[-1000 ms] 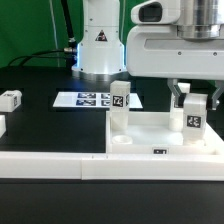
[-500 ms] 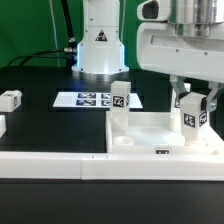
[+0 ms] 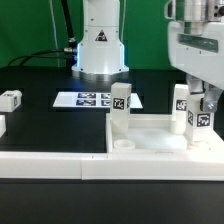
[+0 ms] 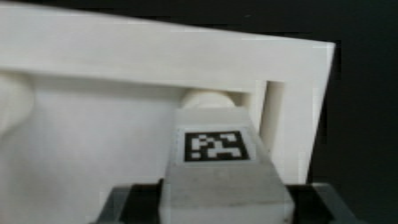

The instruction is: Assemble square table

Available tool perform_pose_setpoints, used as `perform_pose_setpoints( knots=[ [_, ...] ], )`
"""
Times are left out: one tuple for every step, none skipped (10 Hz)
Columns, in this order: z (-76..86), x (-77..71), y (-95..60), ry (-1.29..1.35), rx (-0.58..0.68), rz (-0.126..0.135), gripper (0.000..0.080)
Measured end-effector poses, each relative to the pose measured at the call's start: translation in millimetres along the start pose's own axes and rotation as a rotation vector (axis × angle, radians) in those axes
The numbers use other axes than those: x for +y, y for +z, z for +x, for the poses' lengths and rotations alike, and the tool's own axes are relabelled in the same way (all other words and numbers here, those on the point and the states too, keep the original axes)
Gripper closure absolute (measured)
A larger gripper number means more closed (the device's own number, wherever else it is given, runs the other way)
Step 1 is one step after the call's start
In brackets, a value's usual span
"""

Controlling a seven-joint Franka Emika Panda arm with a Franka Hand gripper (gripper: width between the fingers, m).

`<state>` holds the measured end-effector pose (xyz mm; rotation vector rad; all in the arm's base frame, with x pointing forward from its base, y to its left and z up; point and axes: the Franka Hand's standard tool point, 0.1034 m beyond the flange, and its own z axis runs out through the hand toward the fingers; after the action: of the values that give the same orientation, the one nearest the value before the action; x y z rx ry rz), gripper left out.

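One leg (image 3: 203,122) is held clamped in the gripper (image 3: 203,108) — shifted toward the exterior view's right within the last second — and is poised over a corner socket (image 4: 210,100) of the square tabletop (image 3: 140,150) on the bench (image 3: 50,120); insertion seems close.

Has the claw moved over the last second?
Yes. Judged against the marker board, the claw has shifted to the exterior view's right, with its leg.
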<state>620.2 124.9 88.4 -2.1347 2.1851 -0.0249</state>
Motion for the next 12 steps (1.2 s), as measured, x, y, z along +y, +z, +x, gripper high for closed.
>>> perform_pose_setpoints(
  knots=[
    [-3.5,-0.4,0.9,0.059,-0.002,0.003,0.0508],
    [-5.7,-1.4,1.6,0.114,-0.002,0.004,0.0508],
    [-7.8,-3.4,1.7,0.2,-0.005,0.007,0.0508],
    [-5.9,-5.4,0.7,0.25,-0.011,0.009,0.0508],
    [-2.9,-6.7,-0.1,0.279,-0.022,0.01,0.0508],
    [-3.7,-6.4,0.2,0.271,-0.022,0.01,0.0508],
    [-4.3,-6.2,0.3,0.269,-0.022,0.009,0.0394],
    [-2.4,-5.9,-1.0,0.163,-0.023,0.005,0.0238],
    [2.2,-5.1,-4.5,0.039,-0.028,-0.014,0.0238],
    [2.2,-1.7,-7.9,-0.173,-0.03,-0.079,0.0169],
    [-0.1,-2.9,-9.4,-0.269,-0.034,-0.078,0.0169],
    [0.8,-2.5,-8.7,-0.327,-0.035,-0.079,0.0153]
  ],
)
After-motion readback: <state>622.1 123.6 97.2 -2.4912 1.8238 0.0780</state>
